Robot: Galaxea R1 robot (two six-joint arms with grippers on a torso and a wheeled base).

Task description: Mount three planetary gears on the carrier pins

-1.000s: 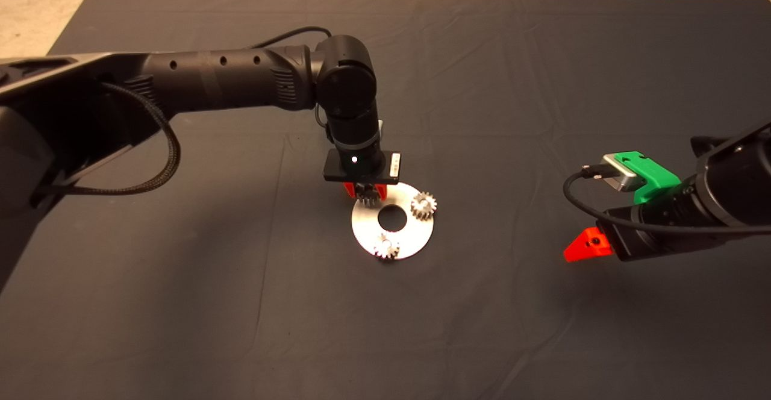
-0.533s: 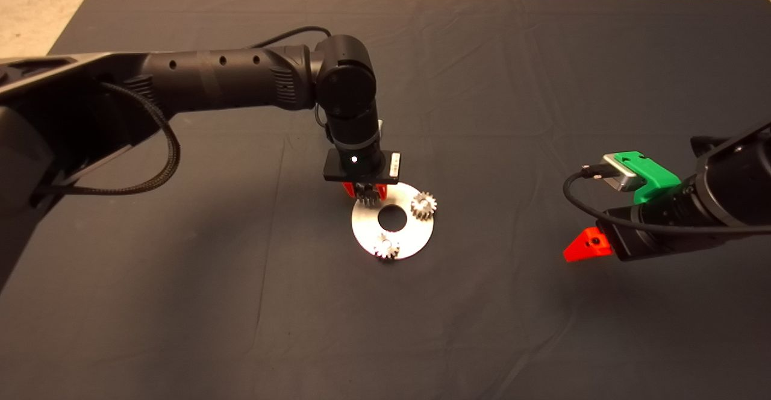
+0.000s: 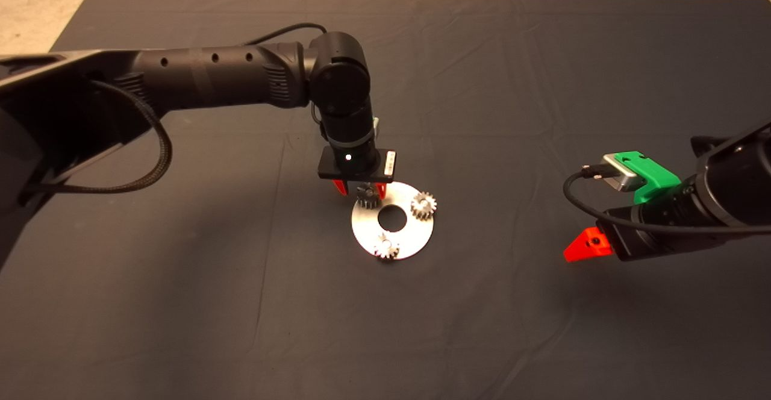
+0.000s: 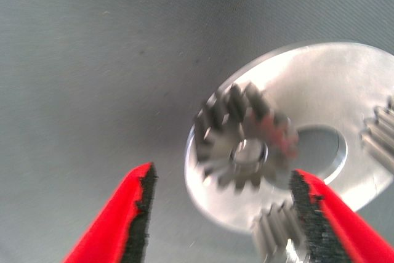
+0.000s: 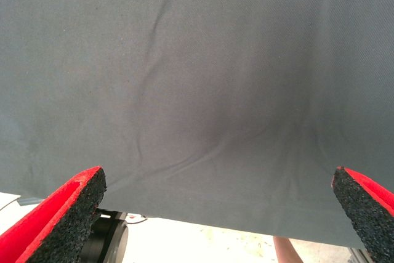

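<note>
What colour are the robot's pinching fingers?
Bright red with black pads, clearest in the left wrist view on the left gripper.

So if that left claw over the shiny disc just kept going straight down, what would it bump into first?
Probably the gear sitting on the disc: it lies between the left gripper's open fingers, directly below. Depth is hard to judge.
</note>
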